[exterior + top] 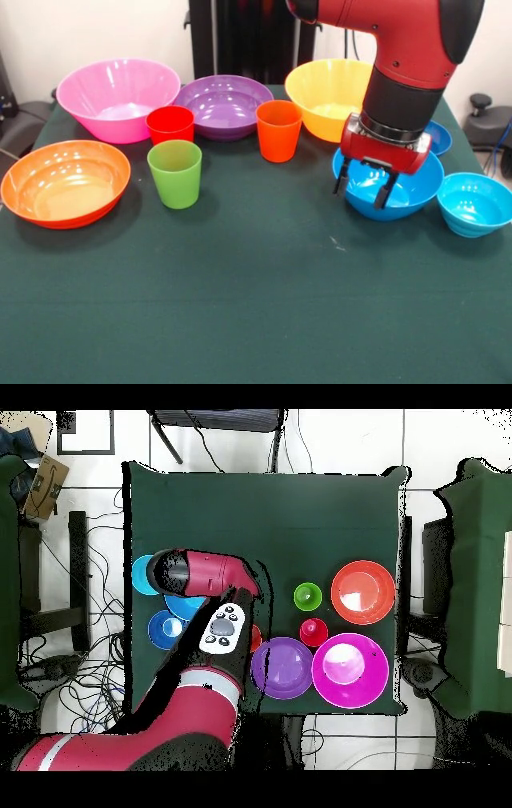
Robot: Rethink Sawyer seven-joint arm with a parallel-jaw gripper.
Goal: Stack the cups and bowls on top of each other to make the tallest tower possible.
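My gripper (365, 185) is open and empty, its fingers hanging over the left part of the large blue bowl (410, 194). The small cyan bowl (475, 204) stands to its right, and the small dark blue bowl (439, 138) peeks out behind my wrist. The yellow bowl (328, 94), purple bowl (224, 106) and pink bowl (118, 98) line the far side. The orange bowl (64, 182) is at the left. The red cup (170, 126), green cup (175, 173) and orange cup (278, 130) stand upright between them. Nothing is stacked, so no tower shows.
In the overhead view my arm (205, 674) covers the gripper, the yellow bowl and most of the blue bowl (183, 606). The dark green tablecloth (256, 304) stretches to the near edge. Chairs and cables surround the table.
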